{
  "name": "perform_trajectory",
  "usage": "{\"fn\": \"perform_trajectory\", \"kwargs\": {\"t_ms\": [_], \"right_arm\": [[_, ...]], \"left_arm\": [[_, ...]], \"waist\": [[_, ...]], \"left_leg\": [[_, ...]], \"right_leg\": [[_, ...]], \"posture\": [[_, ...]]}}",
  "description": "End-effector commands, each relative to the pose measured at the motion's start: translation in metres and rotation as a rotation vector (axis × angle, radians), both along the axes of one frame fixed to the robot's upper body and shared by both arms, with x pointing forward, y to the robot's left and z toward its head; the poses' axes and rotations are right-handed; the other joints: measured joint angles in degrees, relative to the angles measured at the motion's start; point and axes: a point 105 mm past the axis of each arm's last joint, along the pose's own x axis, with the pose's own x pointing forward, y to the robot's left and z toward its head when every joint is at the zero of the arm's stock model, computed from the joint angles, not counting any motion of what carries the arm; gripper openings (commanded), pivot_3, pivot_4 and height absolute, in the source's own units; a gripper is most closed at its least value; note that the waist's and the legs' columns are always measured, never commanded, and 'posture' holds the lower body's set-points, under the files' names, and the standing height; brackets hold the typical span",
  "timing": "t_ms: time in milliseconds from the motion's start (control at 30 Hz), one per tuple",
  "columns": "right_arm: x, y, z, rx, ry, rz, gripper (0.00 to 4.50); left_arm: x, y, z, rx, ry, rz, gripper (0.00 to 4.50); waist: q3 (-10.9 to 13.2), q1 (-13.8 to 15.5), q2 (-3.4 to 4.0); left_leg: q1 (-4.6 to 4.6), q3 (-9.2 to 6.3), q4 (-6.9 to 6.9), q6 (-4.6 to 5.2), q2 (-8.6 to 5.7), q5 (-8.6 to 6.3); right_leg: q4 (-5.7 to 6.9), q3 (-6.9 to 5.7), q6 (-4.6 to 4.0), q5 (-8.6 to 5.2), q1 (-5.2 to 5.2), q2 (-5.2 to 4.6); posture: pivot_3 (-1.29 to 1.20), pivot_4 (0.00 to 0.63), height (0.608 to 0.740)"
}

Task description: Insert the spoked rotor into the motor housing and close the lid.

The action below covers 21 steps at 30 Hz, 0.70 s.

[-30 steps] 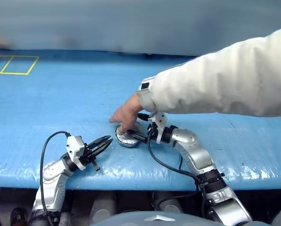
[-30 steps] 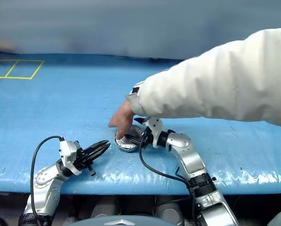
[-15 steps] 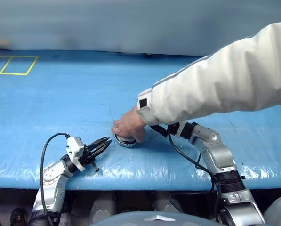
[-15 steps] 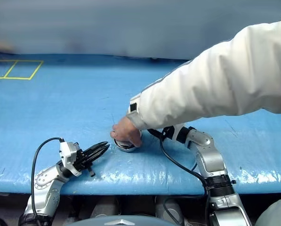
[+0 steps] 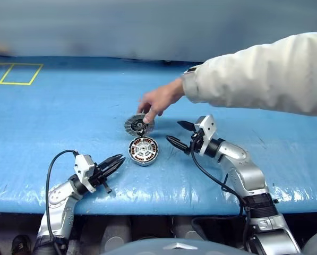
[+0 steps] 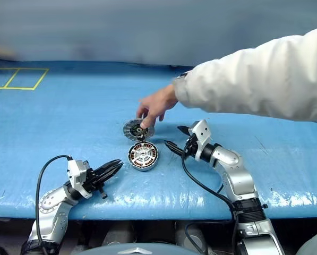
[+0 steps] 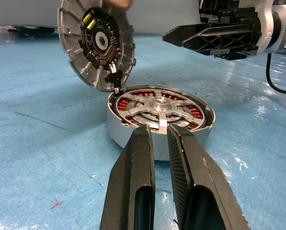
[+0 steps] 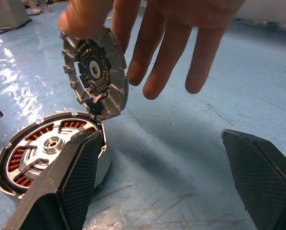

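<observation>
Left wrist view puts the housing (image 7: 159,120) right ahead of the left gripper (image 7: 159,143), whose two fingers are nearly pressed together on nothing. The rotor (image 7: 158,105) already sits inside, silver spokes over the copper windings. The lid (image 7: 96,44) stands open, tilted up on its hinge at the housing's far edge, and a person's hand (image 5: 157,100) holds its top rim.

From the head, the housing (image 5: 143,151) lies on the blue table (image 5: 68,106) with the lid at its 12 o'clock, the right gripper (image 5: 178,134) near at 3 o'clock and the left gripper (image 5: 114,162) near at 8 o'clock. The right gripper's fingers are spread wide and empty.

Risks, as I judge them:
- The lid is only propped by the hand; let go, it may drop shut by itself or flop back.
- With the hand so close, a reach by the right gripper could hit the fingers.
- A sideways push on the lid would likely slide the light housing, since nothing pins it.
- If the rotor is not fully seated, the lid may not close flat.

Hard to tell:
- whether the rotor is fully home;
- the hinge, small and dark;
- the person's fingertip on the lid, cut off at the left wrist view's edge.
</observation>
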Motion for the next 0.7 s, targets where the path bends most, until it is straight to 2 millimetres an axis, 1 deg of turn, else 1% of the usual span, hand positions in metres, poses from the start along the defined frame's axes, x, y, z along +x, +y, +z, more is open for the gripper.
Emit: {"fn": "perform_trajectory", "kwargs": {"t_ms": [33,167,200,267,333,367,533,600,700], "right_arm": [[0.003,0.001,0.011,0.024,-0.037,-0.007,4.19],[0.013,0.003,0.007,0.023,-0.003,-0.032,4.19],[0.018,0.003,0.006,0.022,0.006,-0.046,4.02],[0.026,0.004,0.004,0.01,0.015,-0.059,3.56],[0.034,0.007,0.006,0.018,0.021,-0.059,2.88],[0.039,0.011,0.007,0.022,0.023,-0.052,2.63],[0.063,0.024,0.011,0.016,0.039,-0.036,0.92],[0.068,0.033,0.016,0.008,0.028,0.009,0.32],[0.072,0.05,0.03,0.029,0.005,0.095,0.32]], "left_arm": [[0.001,0.003,0.006,-0.017,-0.035,0.018,0.54],[0.001,0.006,0.007,-0.026,-0.039,0.034,0.54],[0.001,0.008,0.008,-0.027,-0.04,0.039,0.54],[0.0,0.01,0.008,-0.027,-0.042,0.046,0.54],[-0.001,0.011,0.008,-0.025,-0.043,0.052,0.54],[-0.001,0.011,0.008,-0.025,-0.045,0.055,0.54],[-0.001,0.011,0.009,-0.027,-0.05,0.064,0.54],[-0.001,0.01,0.009,-0.031,-0.052,0.068,0.54],[-0.002,0.01,0.009,-0.034,-0.053,0.074,0.54]], "waist": [[0.0,0.0,0.0],[0.0,-0.1,0.0],[0.0,-0.1,0.0],[0.0,-0.2,0.01],[0.0,-0.2,0.01],[0.0,-0.2,0.01],[0.0,-0.4,0.02],[0.0,-0.4,0.02],[0.0,-0.5,0.03]], "left_leg": [[0.0,0.0,0.0,0.0,0.0,0.0],[0.0,0.0,0.0,0.0,0.0,0.0],[0.0,0.01,0.0,0.0,0.01,0.0],[0.02,0.02,0.0,0.0,0.01,0.0],[0.02,0.02,0.01,0.0,0.0,0.0],[0.01,0.02,0.0,0.0,0.0,0.0],[0.02,0.01,-0.06,0.0,0.0,0.0],[0.01,0.01,-0.07,0.0,0.0,0.0],[0.01,0.01,-0.13,0.0,0.0,0.0]], "right_leg": [[0.0,0.0,0.0,0.0,0.0,0.0],[0.0,0.0,0.0,0.0,0.0,0.0],[0.0,0.0,0.0,0.0,0.0,0.01],[0.01,0.01,0.0,0.0,0.0,0.01],[0.01,0.01,0.0,0.0,0.01,0.0],[0.01,0.01,0.0,0.0,0.0,0.0],[0.01,0.0,0.07,0.05,-0.02,0.01],[0.01,0.0,0.17,0.12,-0.02,0.0],[0.0,-0.01,0.16,0.13,-0.05,0.0]], "posture": [[0.0,0.15,0.74],[0.0,0.15,0.74],[0.0,0.15,0.74],[0.0,0.15,0.74],[0.0,0.15,0.74],[0.0,0.15,0.74],[0.0,0.15,0.74],[0.0,0.15,0.74],[0.0,0.15,0.74]]}}
